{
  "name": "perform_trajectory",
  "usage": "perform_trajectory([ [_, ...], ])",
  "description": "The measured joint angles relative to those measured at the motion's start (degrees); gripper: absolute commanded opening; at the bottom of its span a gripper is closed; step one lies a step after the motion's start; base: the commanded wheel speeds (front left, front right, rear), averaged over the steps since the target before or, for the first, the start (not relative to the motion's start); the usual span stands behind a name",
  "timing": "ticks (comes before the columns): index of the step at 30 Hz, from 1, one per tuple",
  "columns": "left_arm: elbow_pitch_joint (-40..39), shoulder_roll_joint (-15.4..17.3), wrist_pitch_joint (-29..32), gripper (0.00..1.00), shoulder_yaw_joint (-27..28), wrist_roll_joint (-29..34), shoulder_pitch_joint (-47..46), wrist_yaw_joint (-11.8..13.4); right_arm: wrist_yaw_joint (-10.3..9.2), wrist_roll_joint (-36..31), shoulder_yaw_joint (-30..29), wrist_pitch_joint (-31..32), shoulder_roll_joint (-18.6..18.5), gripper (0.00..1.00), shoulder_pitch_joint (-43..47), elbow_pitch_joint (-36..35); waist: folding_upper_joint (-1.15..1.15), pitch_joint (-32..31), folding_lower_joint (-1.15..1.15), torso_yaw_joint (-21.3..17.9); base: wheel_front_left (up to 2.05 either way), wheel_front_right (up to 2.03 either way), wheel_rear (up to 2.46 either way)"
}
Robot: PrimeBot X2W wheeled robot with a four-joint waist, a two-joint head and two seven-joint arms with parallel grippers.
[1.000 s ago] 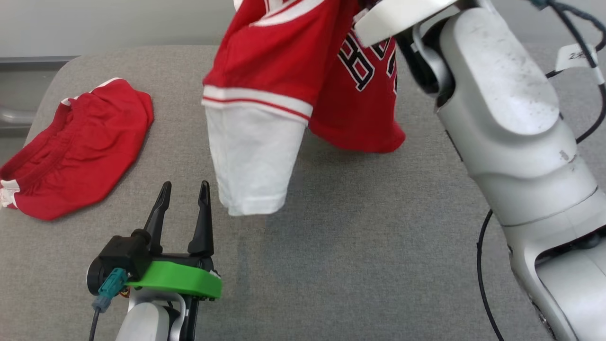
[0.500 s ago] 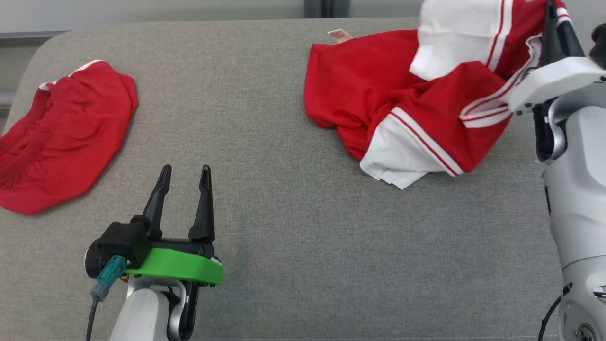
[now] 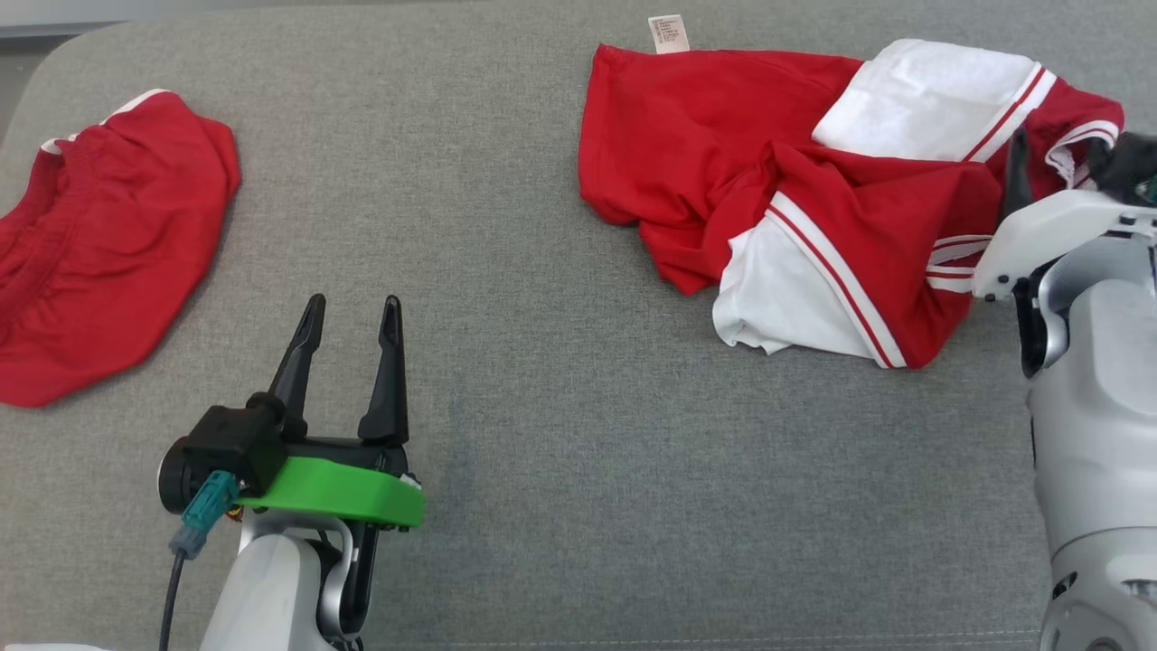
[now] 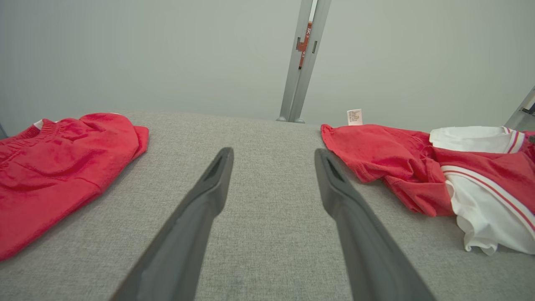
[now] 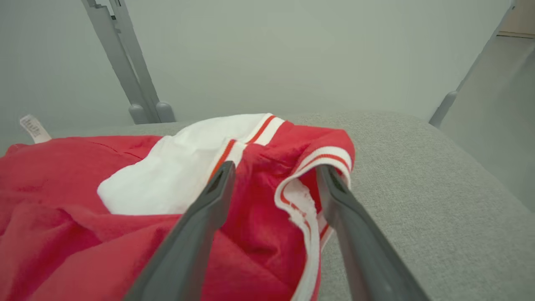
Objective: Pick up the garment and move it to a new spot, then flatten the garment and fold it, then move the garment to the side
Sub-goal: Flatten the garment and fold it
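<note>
Jersey (image 3: pixel 795 199) lies crumpled on the counter (image 3: pixel 560 407), far right; my right jaws stand apart over its striped trim, my left jaws apart too. Moving looks done; flattening needs both pulling edges outward.

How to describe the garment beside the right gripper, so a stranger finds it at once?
On the grey padded table, look far right, by the right gripper. A crumpled red jersey lies there. Unlike the red shorts at left, it has white sleeves with striped trim.

Garment (image 3: pixel 705 154) down, right gripper (image 5: pixel 276 168) wide
</note>
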Motion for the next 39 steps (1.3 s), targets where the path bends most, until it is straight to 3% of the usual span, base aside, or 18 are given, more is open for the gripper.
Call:
perform_trajectory([
  [4,0.2,0.0,0.0,1.0,0.3,-0.1,0.4,0.0,0.0,-0.6,4.4,5.2,2.1,1.0,3.8,-2.5,0.0,-1.3,0.0,-0.8,0.0,0.0,0.0],
  [11,0.5,0.0,0.0,1.0,0.4,-0.3,1.6,0.2,0.0,4.3,15.7,13.0,3.7,1.0,13.7,-16.3,0.0,-3.7,0.0,-3.0,0.0,0.0,0.0],
  [16,0.5,0.0,0.0,1.0,-0.1,-0.5,1.8,0.3,0.0,8.4,19.1,20.3,3.9,1.0,20.6,-24.3,0.0,-4.3,0.0,-3.8,0.0,0.0,0.0],
  [19,0.5,0.0,0.0,1.0,-0.3,-0.5,1.8,0.2,0.0,6.8,19.4,22.4,3.6,1.0,22.0,-27.3,0.0,-3.8,0.0,-3.6,0.0,0.0,0.0],
  [27,0.4,0.0,0.0,1.0,-0.5,-0.5,1.2,0.1,0.0,2.1,18.2,27.7,1.9,1.0,21.5,-26.9,0.0,-2.6,0.0,-1.8,0.0,0.0,0.0],
  [37,0.5,0.0,0.0,1.0,-0.4,-0.6,1.0,0.1,0.0,-1.4,16.3,28.6,1.4,1.0,18.5,-20.9,0.0,-1.1,0.0,-0.3,0.0,0.0,0.0],
  [39,0.5,0.0,0.0,1.0,-0.4,-0.7,0.9,0.1,0.0,-1.9,15.4,28.2,1.5,0.19,17.7,-19.9,0.0,-0.9,0.0,-0.3,0.0,0.0,0.0],
])
